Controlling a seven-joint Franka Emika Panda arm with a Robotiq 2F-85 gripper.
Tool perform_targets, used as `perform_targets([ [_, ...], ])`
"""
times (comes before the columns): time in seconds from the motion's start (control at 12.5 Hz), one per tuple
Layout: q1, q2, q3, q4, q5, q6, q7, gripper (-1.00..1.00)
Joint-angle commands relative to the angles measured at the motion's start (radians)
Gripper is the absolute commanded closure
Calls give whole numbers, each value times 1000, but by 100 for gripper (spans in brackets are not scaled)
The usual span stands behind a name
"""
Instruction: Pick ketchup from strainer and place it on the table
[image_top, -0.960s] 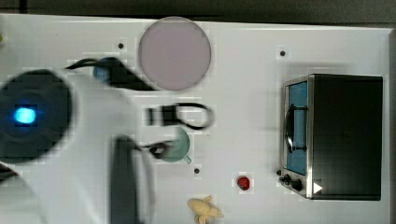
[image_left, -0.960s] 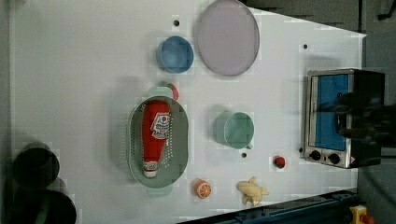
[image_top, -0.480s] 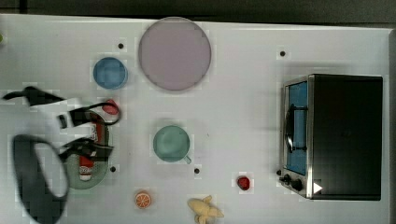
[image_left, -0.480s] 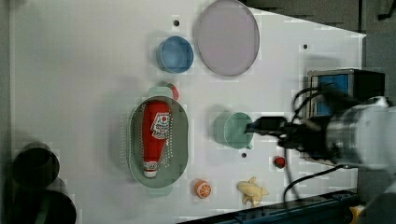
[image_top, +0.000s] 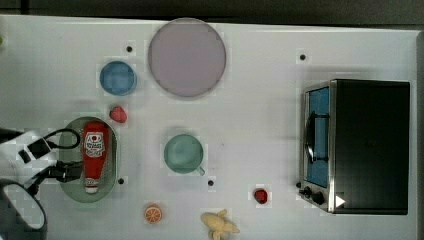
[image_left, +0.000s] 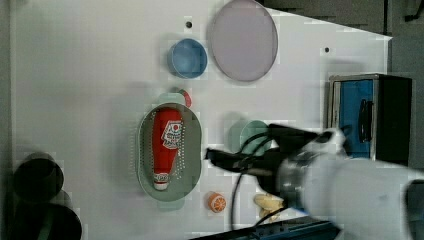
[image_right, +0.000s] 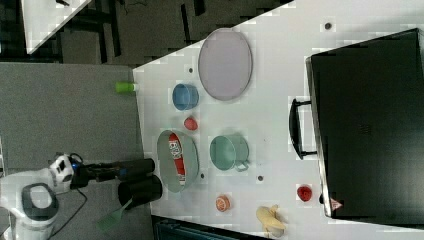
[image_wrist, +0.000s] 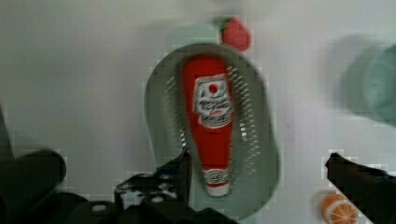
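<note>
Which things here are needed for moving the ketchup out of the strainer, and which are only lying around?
Needed:
ketchup
strainer
table
gripper, fingers open

Lying around:
blue bowl
round plate
green cup
strawberry
orange slice
banana
toaster oven

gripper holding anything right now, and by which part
Nothing is held. The gripper is open and empty, and the ketchup lies untouched in the strainer.
</note>
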Motion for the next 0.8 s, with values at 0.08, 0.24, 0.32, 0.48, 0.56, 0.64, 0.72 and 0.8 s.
perform_targets([
  [0.08,-1,86,24,-101,-30,140,45,-100],
  [0.24,-1,146,24,-155,-105,264,45,-100],
  [0.32,-1,181,23,-170,-148,316,45,-100],
  [0.48,-1,259,13,-177,-215,397,59,-100],
  [0.56,-1,299,7,-176,-237,424,76,-100],
  [0.64,-1,339,2,-176,-260,443,93,-100],
  [0.72,0,378,-3,-175,-287,467,108,-100],
  [0.8,2,414,-9,-173,-317,499,125,-100],
])
